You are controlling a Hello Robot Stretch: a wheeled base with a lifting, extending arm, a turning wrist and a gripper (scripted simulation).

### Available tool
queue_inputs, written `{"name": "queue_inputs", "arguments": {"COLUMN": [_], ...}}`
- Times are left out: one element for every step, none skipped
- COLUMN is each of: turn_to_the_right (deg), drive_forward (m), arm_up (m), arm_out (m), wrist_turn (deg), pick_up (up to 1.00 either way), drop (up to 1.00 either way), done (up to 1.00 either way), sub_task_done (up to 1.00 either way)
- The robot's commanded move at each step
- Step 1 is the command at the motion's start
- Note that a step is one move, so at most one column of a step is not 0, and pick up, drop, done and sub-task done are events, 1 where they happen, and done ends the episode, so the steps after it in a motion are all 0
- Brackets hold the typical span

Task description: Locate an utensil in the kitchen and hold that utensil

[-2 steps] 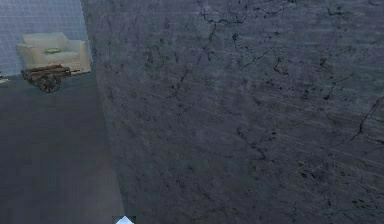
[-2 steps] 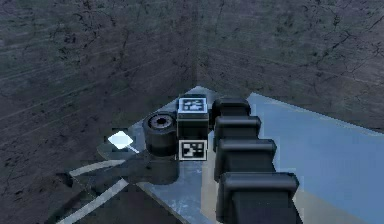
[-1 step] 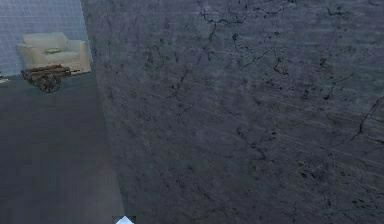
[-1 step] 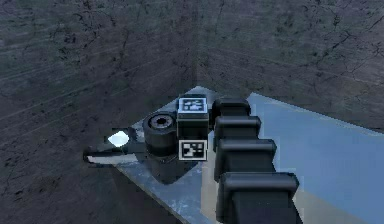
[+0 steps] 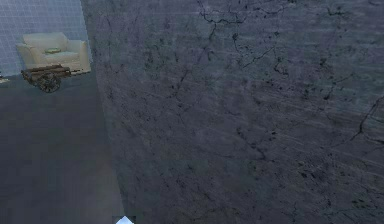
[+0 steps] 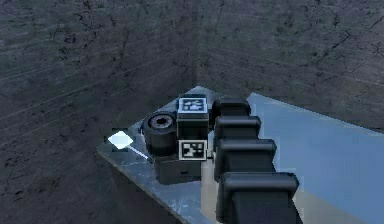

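Observation:
In the arm side view the arm (image 6: 245,165) rises as a dark segmented bar, with two white marked squares (image 6: 192,125) at its far end. Left of them sits the gripper (image 6: 140,142), a dark round body with a thin finger reaching toward a small white diamond-shaped patch (image 6: 120,139). It lies over the corner of a grey-blue flat surface (image 6: 320,150). I cannot tell whether it holds anything. A white tip (image 5: 122,220) pokes in at the forward view's bottom edge.
A dark cracked wall (image 5: 250,110) stands close ahead and also runs behind the arm (image 6: 90,70). At the forward view's left, dark floor (image 5: 50,150) leads to a pale armchair (image 5: 52,50) with a low brown wooden piece (image 5: 50,76) before it.

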Motion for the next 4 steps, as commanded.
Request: {"name": "queue_inputs", "arguments": {"turn_to_the_right": [0.0, 0.0, 0.0, 0.0], "drive_forward": [0.0, 0.0, 0.0, 0.0], "arm_up": [-0.16, 0.0, 0.1, 0.0], "arm_out": [0.0, 0.0, 0.0, 0.0], "wrist_turn": [0.0, 0.0, 0.0, 0.0], "pick_up": [0.0, 1.0, 0.0, 0.0], "drop": [0.0, 0.0, 0.0, 0.0], "done": [0.0, 0.0, 0.0, 1.0], "sub_task_done": [0.0, 0.0, 0.0, 0.0]}}
